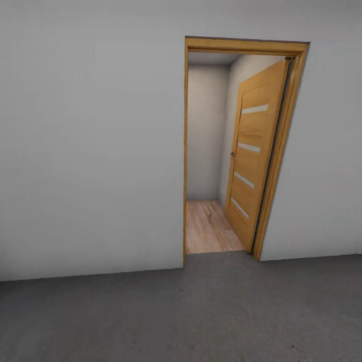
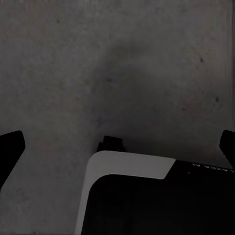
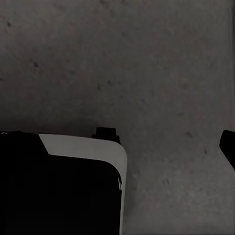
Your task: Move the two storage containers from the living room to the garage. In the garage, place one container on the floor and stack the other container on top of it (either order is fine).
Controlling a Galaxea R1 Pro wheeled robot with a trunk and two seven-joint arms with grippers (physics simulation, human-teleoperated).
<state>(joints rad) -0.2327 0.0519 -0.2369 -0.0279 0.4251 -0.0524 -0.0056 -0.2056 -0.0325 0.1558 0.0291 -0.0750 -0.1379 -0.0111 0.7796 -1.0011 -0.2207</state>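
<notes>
The floor (image 1: pixel 201 311) of the garage, dark grey speckled concrete, lies bare under both wrist cameras. The left gripper (image 2: pixel 117 147) has its dark fingers (image 2: pixel 11 147) spread wide over the concrete, nothing between them. Of the right gripper one finger (image 3: pixel 228 144) shows; its spread cannot be told. Ahead, the orange door (image 1: pixel 254 156) stands open onto light wood planks (image 1: pixel 208 229).

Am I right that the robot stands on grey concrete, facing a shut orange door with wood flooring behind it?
Not quite: the orange door is open, swung inward, as the head view shows. The rest holds: grey concrete floor in front, light wood flooring beyond the doorway.
</notes>
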